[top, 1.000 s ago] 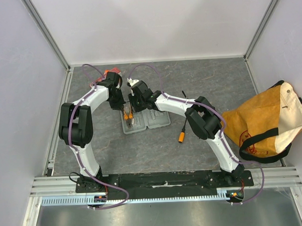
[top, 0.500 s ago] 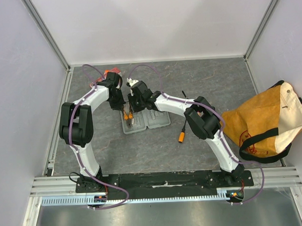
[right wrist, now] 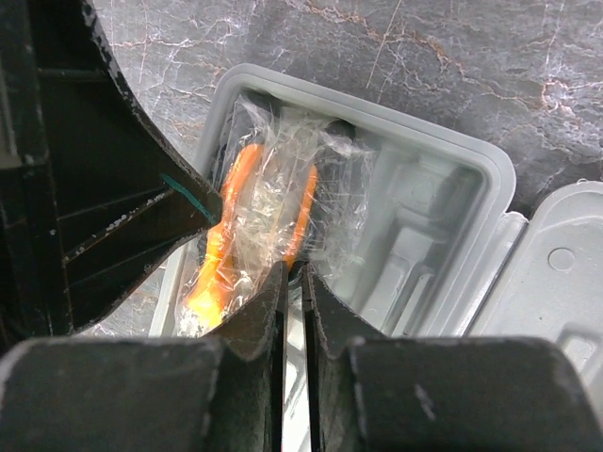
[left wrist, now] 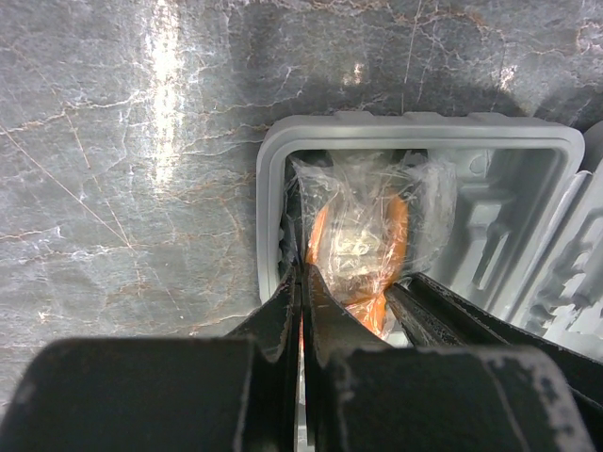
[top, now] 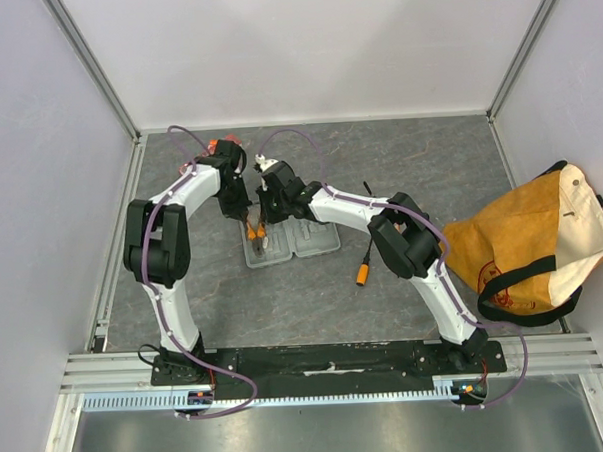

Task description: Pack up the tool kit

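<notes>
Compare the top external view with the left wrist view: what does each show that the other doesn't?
Only top external: the tan bag, a loose orange-handled tool lying right of the grey case, and that case in full. Only left wrist: clear plastic wrap around the orange tool, and the left claw shut at the wrap's edge. Both: the open case with the orange tool in one half.
</notes>
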